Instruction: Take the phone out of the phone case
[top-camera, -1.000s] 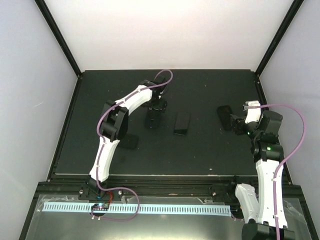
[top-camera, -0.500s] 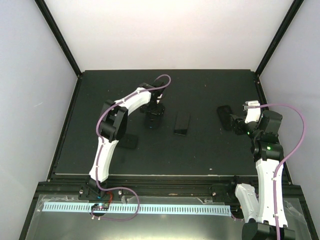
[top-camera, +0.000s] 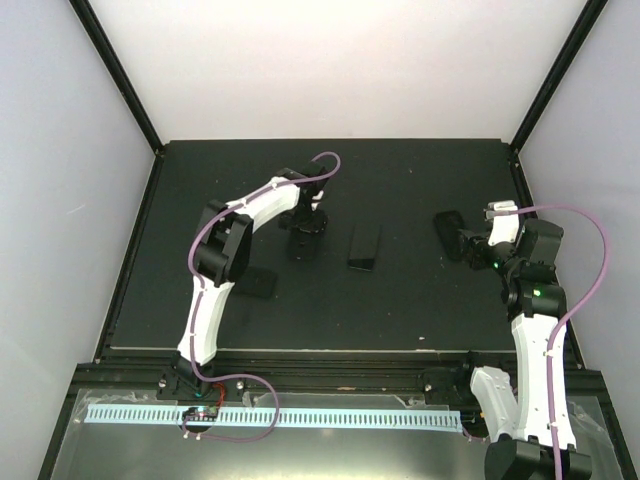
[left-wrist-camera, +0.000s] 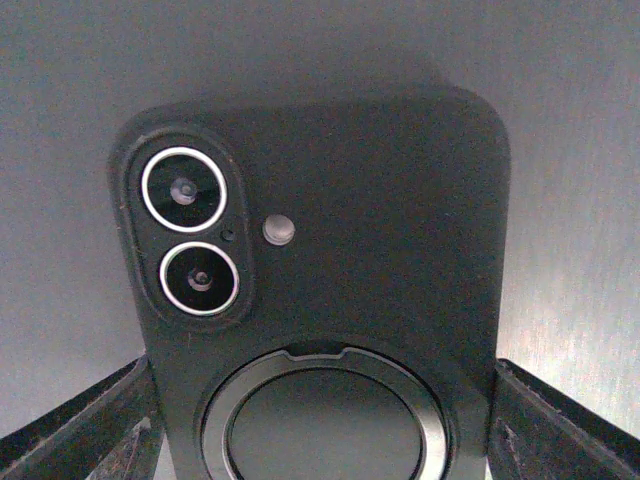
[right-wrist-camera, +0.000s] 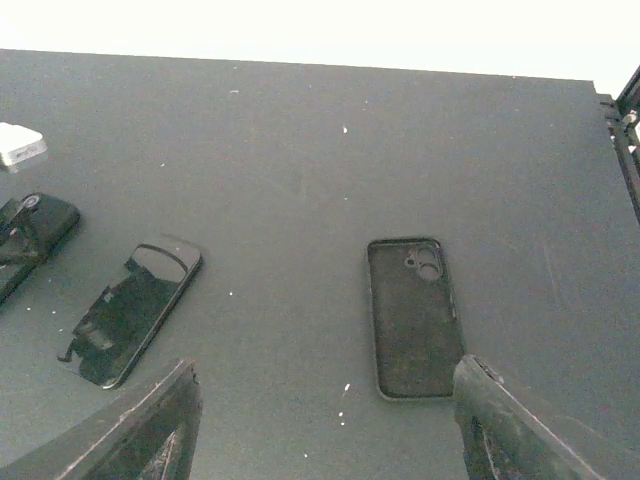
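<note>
The left tool (left-wrist-camera: 322, 378) is clamped on the matte black phone case with a round metal ring on its back (left-wrist-camera: 380, 200). Its two dark fingers (left-wrist-camera: 80, 430) press the case's long edges from either side, and the back of the case fills the space directly ahead of the tool. The phone (left-wrist-camera: 183, 190) sits inside the case and shows only through the cut-out, as twin silver-rimmed lenses and a small flash. These lie ahead of the tool, nearer the finger on the left of the wrist view. Gripping by the side edges looks deliberate: it leaves the back and the camera opening free, so the phone can be pushed out or the rim peeled away. I judge that to be the step in hand, and the phone is not yet out. I cannot tell whether the case rests on the dark grey desk (right-wrist-camera: 300, 150) or is raised off it. The right tool (right-wrist-camera: 325, 368) has its fingers (right-wrist-camera: 150, 420) spread wide and holds nothing. It hovers low over the desk, well apart from the left tool. Just ahead of it lies an empty black phone case (right-wrist-camera: 412, 318), flat, with its camera cut-out at the far end. Farther ahead and to the right tool's left lies a glossy black bare phone (right-wrist-camera: 130, 312), and beyond that is the left tool's load. Open and facing that way, the right tool seems placed to come in and assist.
</note>
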